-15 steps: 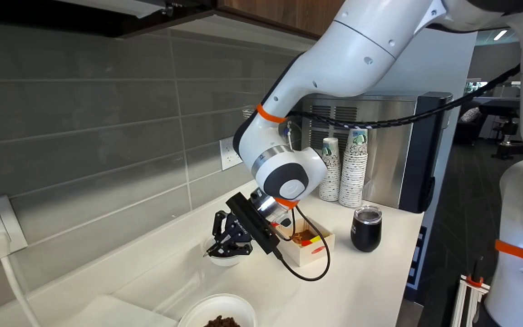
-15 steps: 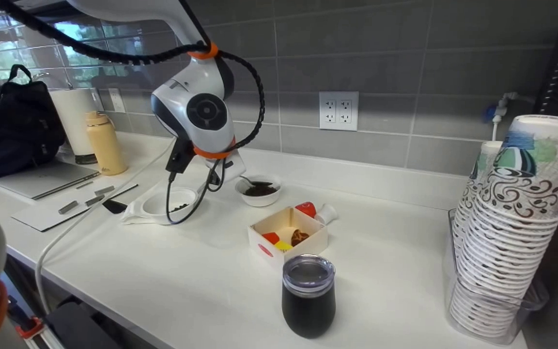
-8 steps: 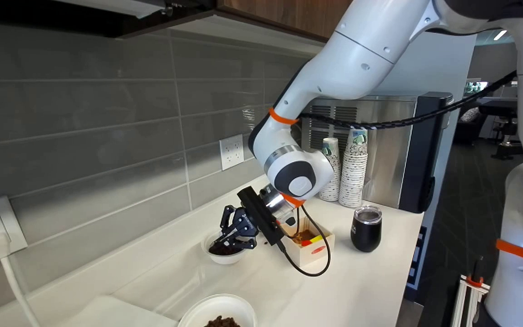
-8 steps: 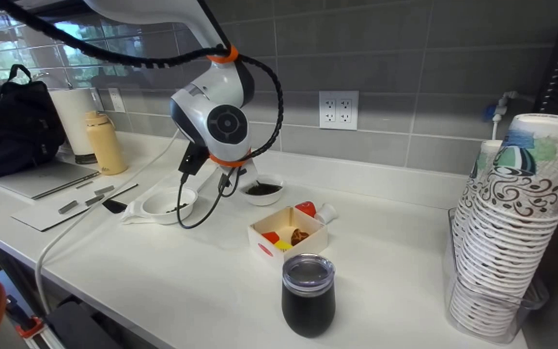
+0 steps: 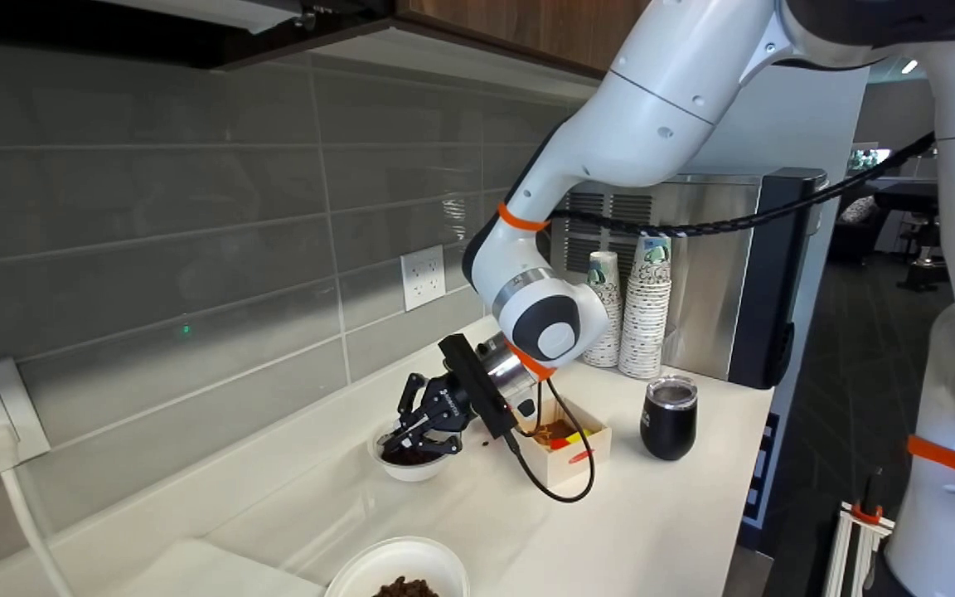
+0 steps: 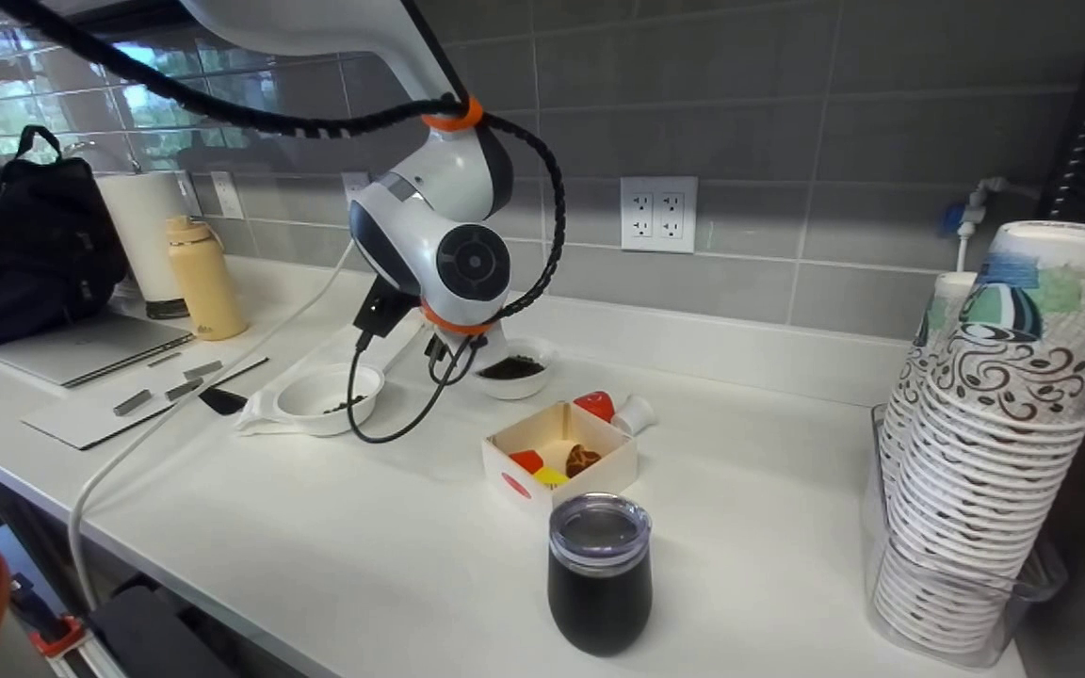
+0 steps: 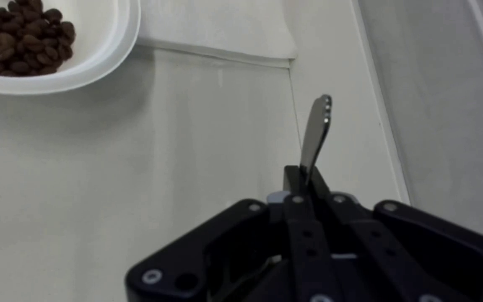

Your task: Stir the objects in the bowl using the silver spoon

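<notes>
The small white bowl (image 5: 411,474) stands on the counter near the wall; it also shows in an exterior view (image 6: 524,388). The objects, a heap of dark bits (image 6: 510,367), lie in it. My gripper (image 5: 399,441) is over the bowl, tilted, with its fingertips at or just above the rim. In the wrist view the gripper (image 7: 307,178) is shut on the silver spoon (image 7: 316,126). Only a flat end of the spoon shows there; its other end is hidden. In an exterior view the arm hides the gripper and the spoon.
A wider white dish (image 7: 118,54) with brown beans stands nearby, beside a white cloth or paper (image 7: 220,29). A square white box (image 6: 524,485) with red and yellow pieces, a black tumbler (image 6: 599,584) and cup stacks (image 6: 985,490) stand on the counter. The tiled wall (image 5: 262,323) is close behind.
My gripper has stayed nearly in place over the bowl, with the spoon held. The bowl and its bits are less covered in an exterior view than a second ago.
</notes>
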Controlling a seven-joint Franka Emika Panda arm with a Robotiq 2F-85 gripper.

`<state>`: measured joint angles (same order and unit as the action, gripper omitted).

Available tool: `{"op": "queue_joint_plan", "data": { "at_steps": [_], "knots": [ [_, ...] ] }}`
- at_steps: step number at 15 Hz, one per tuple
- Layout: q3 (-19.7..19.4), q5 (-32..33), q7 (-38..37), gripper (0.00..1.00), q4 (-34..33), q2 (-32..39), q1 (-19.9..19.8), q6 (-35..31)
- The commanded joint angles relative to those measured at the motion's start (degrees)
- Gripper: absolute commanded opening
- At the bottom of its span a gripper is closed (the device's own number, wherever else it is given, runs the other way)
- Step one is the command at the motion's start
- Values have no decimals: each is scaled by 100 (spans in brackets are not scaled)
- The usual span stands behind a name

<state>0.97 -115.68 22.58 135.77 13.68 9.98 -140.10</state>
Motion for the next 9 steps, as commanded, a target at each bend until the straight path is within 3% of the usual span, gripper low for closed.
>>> {"op": "queue_joint_plan", "data": {
  "at_steps": [1, 9],
  "knots": [
    [32, 395, -400, 1, 45, -13, -198, 532],
    [-27, 1140, -1243, 1, 207, -25, -408, 928]
  ]
}}
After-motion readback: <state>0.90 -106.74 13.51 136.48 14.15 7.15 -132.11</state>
